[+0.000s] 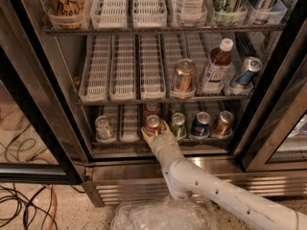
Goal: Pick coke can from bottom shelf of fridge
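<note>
Hand (154,132) sits at the front of the bottom shelf (128,128) of the fridge (124,174), just left of the green can (178,123), wrapped round the coke can (153,123). Whether it's clamped yet we can't tell. Coke can stands upright, close beside the green can on its left. We'd want to lift a touch to clear the shelf lip & pull straight out toward us, w/ no drift right. Otherwise we'd likely knock the green can over.
</note>
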Robot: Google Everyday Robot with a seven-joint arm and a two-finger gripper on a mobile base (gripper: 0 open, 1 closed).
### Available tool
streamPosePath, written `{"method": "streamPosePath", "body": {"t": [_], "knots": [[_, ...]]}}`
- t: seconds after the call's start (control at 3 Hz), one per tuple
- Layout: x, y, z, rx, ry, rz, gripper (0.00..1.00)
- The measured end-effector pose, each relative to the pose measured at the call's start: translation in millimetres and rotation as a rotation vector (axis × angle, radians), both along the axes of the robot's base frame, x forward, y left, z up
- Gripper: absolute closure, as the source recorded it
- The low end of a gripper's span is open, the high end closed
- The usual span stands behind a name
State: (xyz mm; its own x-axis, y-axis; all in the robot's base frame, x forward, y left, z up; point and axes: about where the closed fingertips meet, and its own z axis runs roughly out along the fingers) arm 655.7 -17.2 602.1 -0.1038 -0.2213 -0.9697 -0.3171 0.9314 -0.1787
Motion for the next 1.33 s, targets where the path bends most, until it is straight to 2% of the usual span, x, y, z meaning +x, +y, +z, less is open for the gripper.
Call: {"method": "streamPosePath", "body": {"t": [0.67,1.33], "knots": [[-4.7,-2.5,24.3,0.012,-0.056,-0.011,1.0],[-9.3,-2.2,48.0,0.006,-0.088,0.012,1.0]]}}
